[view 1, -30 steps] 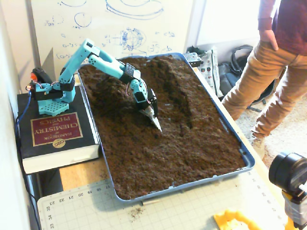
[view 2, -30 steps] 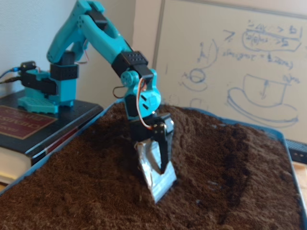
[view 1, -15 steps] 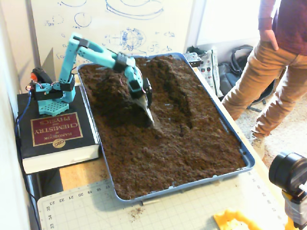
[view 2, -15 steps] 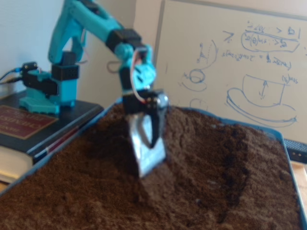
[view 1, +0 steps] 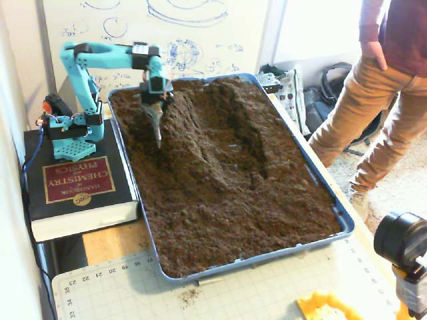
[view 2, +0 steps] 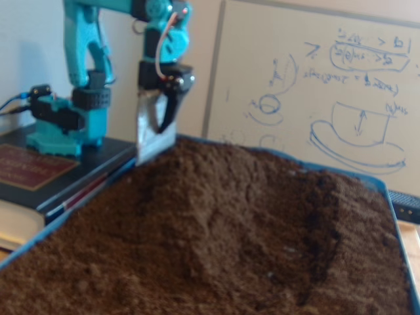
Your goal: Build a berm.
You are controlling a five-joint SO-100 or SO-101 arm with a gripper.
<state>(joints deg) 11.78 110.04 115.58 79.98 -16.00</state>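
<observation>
Tray [view 1: 343,230]: blue, on the table, full of brown soil; it takes most of both fixed views.
Berm [view 1: 193,123]: tallest ridge of soil, in the far half of the tray, running from the far edge toward the middle; a sunken groove [view 1: 250,143] lies just beside it on the right in this view.
Book [view 1: 77,183]: thick, left of the tray, carries the arm's base.
Arm [view 1: 100,57]: teal, folded high over the far left corner of the tray.
Pincer [view 2: 147,154]: shut on a flat metal blade [view 2: 152,128] that points down, clear of the soil, near the left foot of the berm.
Advice for the step: I judge the blade should enter the flat soil left of the berm, then push toward the slope, shallow and slow, so the crest does not crumble into the groove.
</observation>
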